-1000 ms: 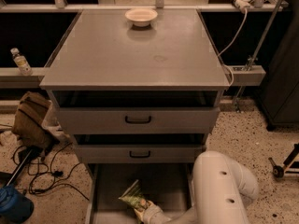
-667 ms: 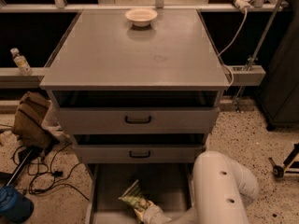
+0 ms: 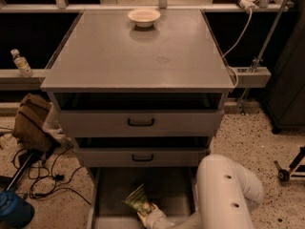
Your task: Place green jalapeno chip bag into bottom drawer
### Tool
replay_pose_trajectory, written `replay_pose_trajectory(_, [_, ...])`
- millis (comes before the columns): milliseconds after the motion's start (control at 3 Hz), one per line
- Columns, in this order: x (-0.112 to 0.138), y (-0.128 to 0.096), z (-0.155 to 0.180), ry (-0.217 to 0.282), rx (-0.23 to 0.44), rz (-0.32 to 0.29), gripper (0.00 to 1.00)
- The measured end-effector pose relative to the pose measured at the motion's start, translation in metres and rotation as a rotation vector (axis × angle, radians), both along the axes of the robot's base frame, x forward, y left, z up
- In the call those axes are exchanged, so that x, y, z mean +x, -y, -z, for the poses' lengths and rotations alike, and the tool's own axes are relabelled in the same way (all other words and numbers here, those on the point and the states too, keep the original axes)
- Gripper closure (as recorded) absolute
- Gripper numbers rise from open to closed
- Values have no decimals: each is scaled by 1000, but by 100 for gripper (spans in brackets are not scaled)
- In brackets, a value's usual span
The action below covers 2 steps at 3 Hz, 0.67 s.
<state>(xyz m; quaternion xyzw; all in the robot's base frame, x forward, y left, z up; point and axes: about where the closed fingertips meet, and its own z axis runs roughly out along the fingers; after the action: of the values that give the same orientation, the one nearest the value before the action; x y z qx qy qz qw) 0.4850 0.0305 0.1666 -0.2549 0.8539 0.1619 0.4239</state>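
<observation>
The bottom drawer (image 3: 171,187) is pulled out at the foot of the grey cabinet, below two drawers with black handles. The green jalapeno chip bag (image 3: 137,202) is inside it, near the front left of its floor, tilted. My gripper (image 3: 147,216) reaches in from the lower right, at the bag's lower end and touching it. My white arm (image 3: 226,194) covers the drawer's right side.
A white bowl (image 3: 144,16) stands at the back of the cabinet top (image 3: 138,56). A brown bag (image 3: 31,120), black cables (image 3: 45,175) and a blue object (image 3: 14,211) lie on the floor at left. A water bottle (image 3: 21,63) stands on the left ledge. A wheeled stand (image 3: 290,166) is at right.
</observation>
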Motion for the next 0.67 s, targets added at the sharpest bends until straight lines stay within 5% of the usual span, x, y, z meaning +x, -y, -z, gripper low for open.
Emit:
replay_pose_trajectory(333, [0,0,0,0,0,0,0])
replay_pose_trajectory(667, [0,1,-1,1,0,4,0])
